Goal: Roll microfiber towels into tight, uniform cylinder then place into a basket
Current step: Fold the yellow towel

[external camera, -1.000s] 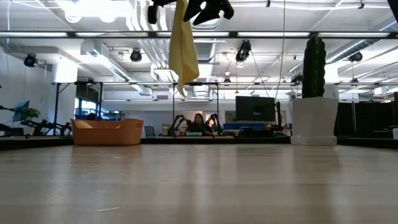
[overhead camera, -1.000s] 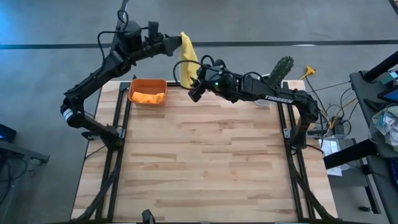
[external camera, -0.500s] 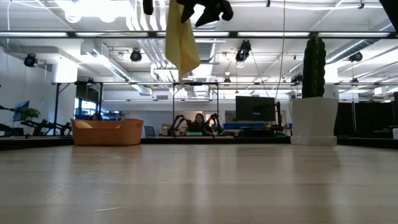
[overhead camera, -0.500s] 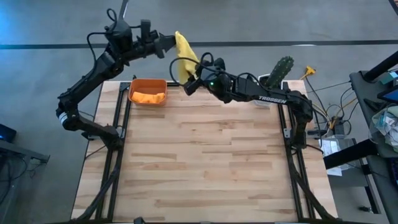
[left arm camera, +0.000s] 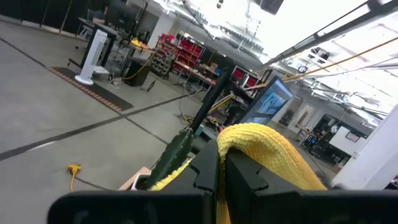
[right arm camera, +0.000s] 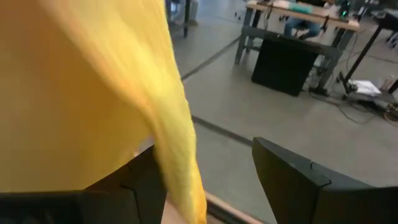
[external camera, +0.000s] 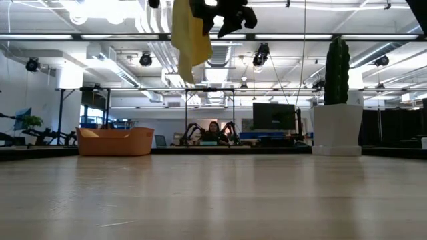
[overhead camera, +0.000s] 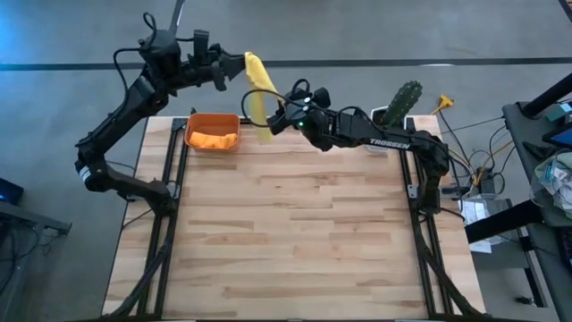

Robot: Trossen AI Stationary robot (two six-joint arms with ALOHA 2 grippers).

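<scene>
Two grippers (overhead camera: 234,72) (overhead camera: 275,118) at apparently airborne yellow towel (overhead camera: 256,88)

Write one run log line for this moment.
left gripper: shut on yellow towel, held high | right gripper: open beside it | basket: holds orange towel

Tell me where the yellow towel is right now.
In the high view the yellow towel hangs in the air over the table's far edge, pinched by the left gripper, just right of the basket, with the right gripper beside it.
</scene>
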